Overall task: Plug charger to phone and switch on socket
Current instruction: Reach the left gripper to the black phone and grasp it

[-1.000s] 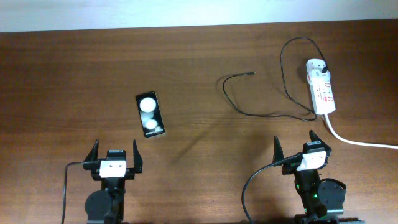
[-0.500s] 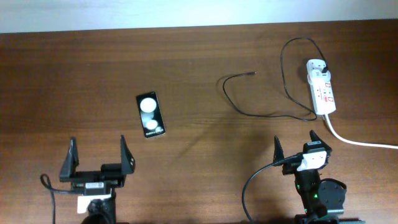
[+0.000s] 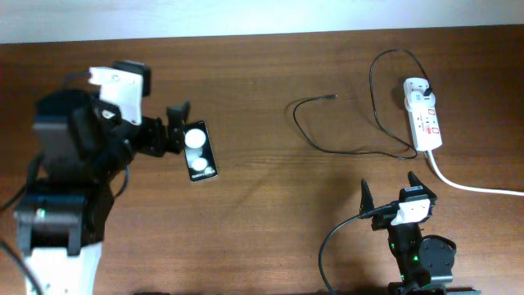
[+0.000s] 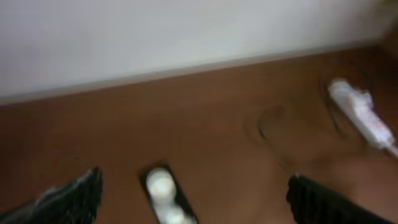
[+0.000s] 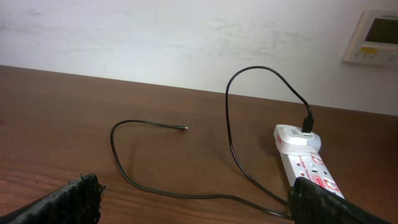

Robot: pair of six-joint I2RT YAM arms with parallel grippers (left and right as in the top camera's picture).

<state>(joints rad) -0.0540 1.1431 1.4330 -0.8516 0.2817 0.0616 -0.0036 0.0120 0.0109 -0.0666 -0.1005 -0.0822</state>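
Found the phone (image 3: 197, 152) lying flat and face up on the table (image 3: 270, 74), left of centre in the overhead view, its long axis leaning a little toward the upper left. Saw the left gripper (image 3: 177, 129) in the left half of that view, high above the table and well short of the phone, opened wide and holding nothing; it was not touching the phone. Through the blurred left wrist camera, made out the phone (image 4: 166, 200) at bottom centre, between the far-apart fingers (image 4: 71, 198) of that claw.

Spotted the charger (image 3: 352, 152) as a thin black cable looping across the right half of the table, with its small connector tip loose just right of centre in the upper part, well apart from the phone, and its plug head seated in the upper end of the socket (image 3: 426, 115). Located the socket near the right edge, in the upper part, with a thick white cord (image 3: 467, 184) trailing off to the lower right.

Noted the right gripper (image 3: 389, 190) at the bottom right, spread wide open and empty, well short of the socket (image 5: 308, 165) and the charger (image 5: 229, 124) ahead of it.
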